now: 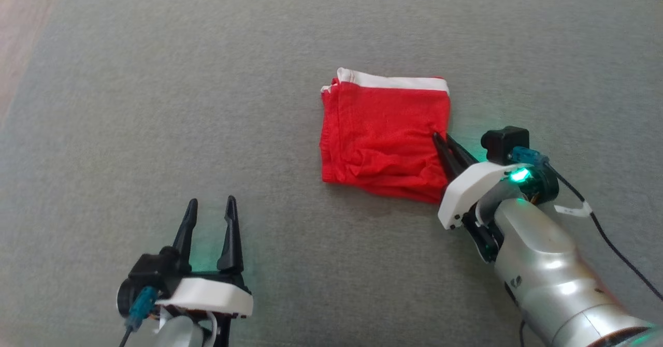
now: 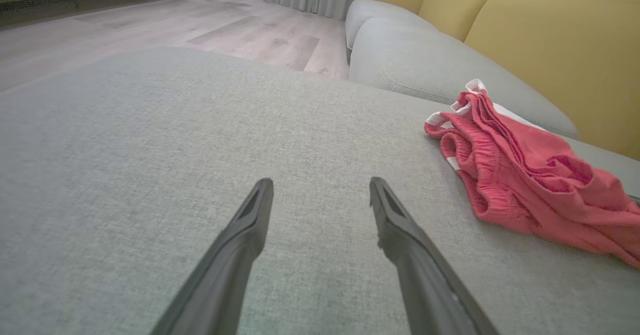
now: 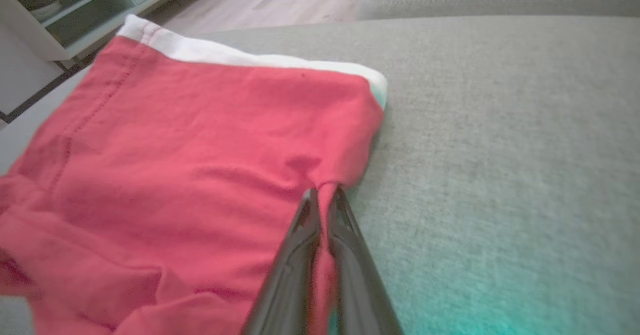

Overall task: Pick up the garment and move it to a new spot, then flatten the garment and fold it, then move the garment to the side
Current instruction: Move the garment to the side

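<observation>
right gripper (image 1: 441, 136) clamped on garment (image 1: 383, 134) edge, centre-right | left gripper (image 1: 211, 204) spread; empty; lower left | risk: one-sided pinch could slip; fold opens

- No words, numbers or brand names can be read.
- A small dark mark (image 1: 516, 282) on the right forearm (image 1: 549, 274) is too small to make out.
- The white tag (image 1: 571, 210) on the black cable (image 1: 614, 246) shows no legible print.
</observation>
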{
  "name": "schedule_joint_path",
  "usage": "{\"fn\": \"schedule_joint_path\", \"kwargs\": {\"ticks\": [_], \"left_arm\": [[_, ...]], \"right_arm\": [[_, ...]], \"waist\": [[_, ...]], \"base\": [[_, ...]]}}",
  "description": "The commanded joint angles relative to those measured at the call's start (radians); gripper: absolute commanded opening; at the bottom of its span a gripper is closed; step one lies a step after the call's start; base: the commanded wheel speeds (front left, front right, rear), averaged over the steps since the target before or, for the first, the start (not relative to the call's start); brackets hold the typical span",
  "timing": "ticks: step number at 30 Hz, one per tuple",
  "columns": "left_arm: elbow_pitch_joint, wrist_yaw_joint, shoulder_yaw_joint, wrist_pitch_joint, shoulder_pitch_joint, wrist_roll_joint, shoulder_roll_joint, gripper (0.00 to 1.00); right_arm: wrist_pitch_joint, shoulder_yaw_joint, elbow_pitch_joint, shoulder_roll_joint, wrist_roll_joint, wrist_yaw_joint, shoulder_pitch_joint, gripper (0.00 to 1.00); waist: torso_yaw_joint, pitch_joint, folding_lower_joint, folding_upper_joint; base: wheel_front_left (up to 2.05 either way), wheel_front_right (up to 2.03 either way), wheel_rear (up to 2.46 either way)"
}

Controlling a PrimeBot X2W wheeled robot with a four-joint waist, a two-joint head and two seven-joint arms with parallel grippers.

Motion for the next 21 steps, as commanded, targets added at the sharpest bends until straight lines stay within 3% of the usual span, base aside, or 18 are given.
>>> {"fn": "schedule_joint_path", "kwargs": {"ticks": [1,7,8,9,21], "left_arm": [[-0.027,-0.007,0.035,-0.005,-0.03,-0.001,0.009,1.0],[-0.03,-0.022,0.048,-0.005,-0.027,0.021,0.009,1.0],[-0.036,-0.027,0.048,-0.005,-0.028,0.023,0.009,1.0],[-0.036,-0.027,0.048,-0.005,-0.028,0.023,0.009,1.0],[-0.048,-0.052,-0.031,-0.005,-0.049,0.005,0.009,1.0]], "right_arm": [[-0.024,0.013,-0.002,0.012,0.011,-0.001,0.008,0.0],[-0.048,0.002,-0.013,0.012,0.033,-0.001,0.032,0.0],[-0.05,0.006,-0.026,0.012,0.042,-0.001,0.046,0.0],[-0.05,0.006,-0.026,0.012,0.042,-0.001,0.046,0.0],[-0.052,0.013,-0.096,0.012,0.062,-0.001,0.14,0.0]], "waist": [[-0.029,-0.017,-0.0001,0.0],[-0.138,-0.061,-0.0001,0.0],[-0.202,-0.075,-0.0001,0.0],[-0.202,-0.075,-0.0001,0.0],[-0.555,-0.106,-0.0001,0.0]], "base": [[0.0,0.0,0.0],[0.0,0.0,0.0],[0.0,0.0,0.0],[0.0,0.0,0.0],[0.0,0.0,0.0]]}}
